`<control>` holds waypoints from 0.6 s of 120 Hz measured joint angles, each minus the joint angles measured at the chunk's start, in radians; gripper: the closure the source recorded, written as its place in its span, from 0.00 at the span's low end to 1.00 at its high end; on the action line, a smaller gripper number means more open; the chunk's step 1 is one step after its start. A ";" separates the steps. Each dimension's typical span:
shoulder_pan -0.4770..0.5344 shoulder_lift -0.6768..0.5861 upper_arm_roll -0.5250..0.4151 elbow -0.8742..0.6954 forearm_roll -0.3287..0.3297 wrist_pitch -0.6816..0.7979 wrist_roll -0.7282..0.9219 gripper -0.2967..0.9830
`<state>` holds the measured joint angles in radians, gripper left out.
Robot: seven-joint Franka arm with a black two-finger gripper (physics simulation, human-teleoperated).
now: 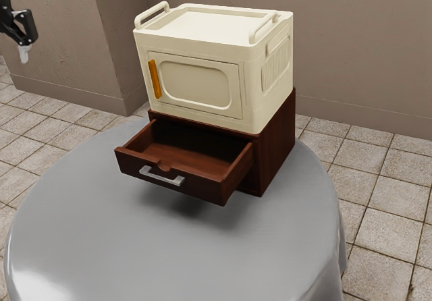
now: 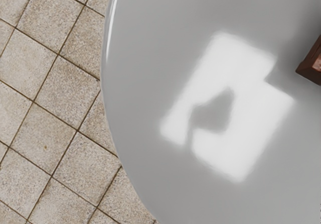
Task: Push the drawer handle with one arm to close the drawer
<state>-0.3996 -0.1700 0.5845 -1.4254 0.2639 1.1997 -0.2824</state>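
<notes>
At the exterior view's upper left edge hangs my black gripper (image 1: 24, 51), high and well apart from the drawer. The dark brown drawer (image 1: 172, 186) is pulled out of its wooden case (image 1: 277, 142), and its inside is bare. A silver bar handle (image 1: 162, 177) is fixed to the middle of its front. In the wrist view, a corner of the brown drawer (image 2: 309, 69) shows at the right edge.
On top of the wooden case stands a cream cabinet (image 1: 196, 87) with an orange door handle (image 1: 155, 79) and two rails on top. The round grey table (image 1: 101, 233) carries both; its rim borders the tiled floor (image 2: 45, 83). Behind is a wall (image 1: 364, 51).
</notes>
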 joint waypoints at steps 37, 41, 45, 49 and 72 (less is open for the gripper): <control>-0.022 -0.015 -0.170 0.162 0.008 -0.002 -0.040 0.23; -0.029 -0.016 -0.199 0.168 0.007 -0.004 -0.043 0.23; -0.034 -0.014 -0.218 0.171 0.004 -0.006 -0.047 0.23; -0.037 -0.012 -0.227 0.171 -0.002 -0.007 -0.050 0.23; -0.056 -0.002 -0.247 0.064 -0.029 -0.017 -0.078 0.56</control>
<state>-0.4559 -0.1724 0.3376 -1.3616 0.2349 1.1830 -0.3606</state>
